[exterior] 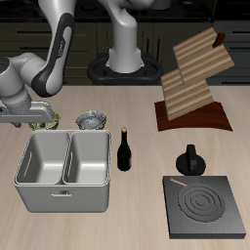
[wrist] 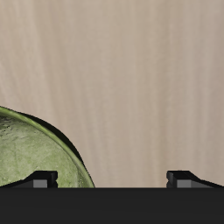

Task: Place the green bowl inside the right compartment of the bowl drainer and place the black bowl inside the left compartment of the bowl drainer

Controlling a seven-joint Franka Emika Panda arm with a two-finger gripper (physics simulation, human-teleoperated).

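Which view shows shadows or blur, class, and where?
Exterior view: sharp, soft shadows beside the dark glass bottle and under the brown wooden rack. Wrist view: no blur, the mottled olive-green bowl cut off by the frame edge.

The arm [exterior: 47, 61] reaches out from its base [exterior: 125, 44], bends at a raised elbow and drops to a wrist [exterior: 12, 93] held low over the table. The gripper [exterior: 39, 119] points straight down. In the wrist view both fingertips [wrist: 41, 178] show as dark stubs set wide apart, jaws spread, with the green bowl's rim between them. One fingertip sits over the rim of the green bowl [wrist: 31, 157]; the other hangs over bare table.
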